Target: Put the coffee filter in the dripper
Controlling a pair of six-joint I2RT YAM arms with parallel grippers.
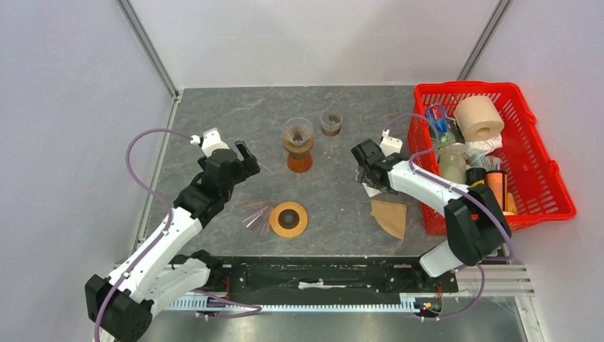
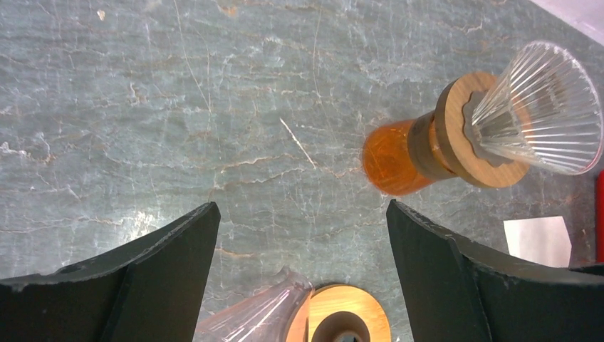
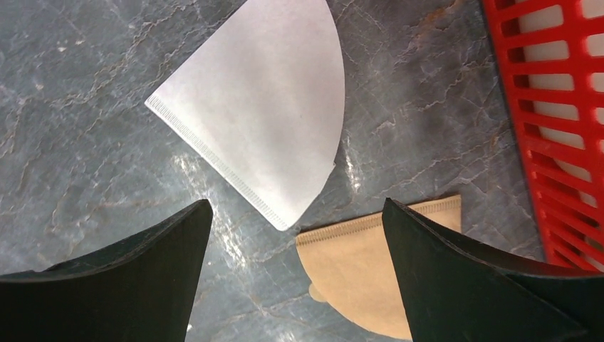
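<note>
A clear ribbed glass dripper (image 1: 298, 131) with a wooden collar sits on an amber carafe (image 1: 299, 160) at table centre; the dripper also shows in the left wrist view (image 2: 538, 107). A white paper filter (image 3: 263, 107) lies flat on the table, and a brown filter (image 3: 374, 278) lies just beside it. In the top view the white filter (image 1: 372, 190) is partly under my right gripper (image 1: 366, 165), and the brown filter (image 1: 392, 216) lies nearer. My right gripper (image 3: 297, 203) is open and empty above the two filters. My left gripper (image 1: 249, 160) is open and empty, left of the carafe, and appears in its own view (image 2: 302, 206).
A second dripper with a pinkish glass cone (image 1: 255, 214) and a wooden ring (image 1: 288, 219) lies on its side near the front. A small glass cup (image 1: 330, 122) stands behind the carafe. A red basket (image 1: 541, 178) of items stands at right.
</note>
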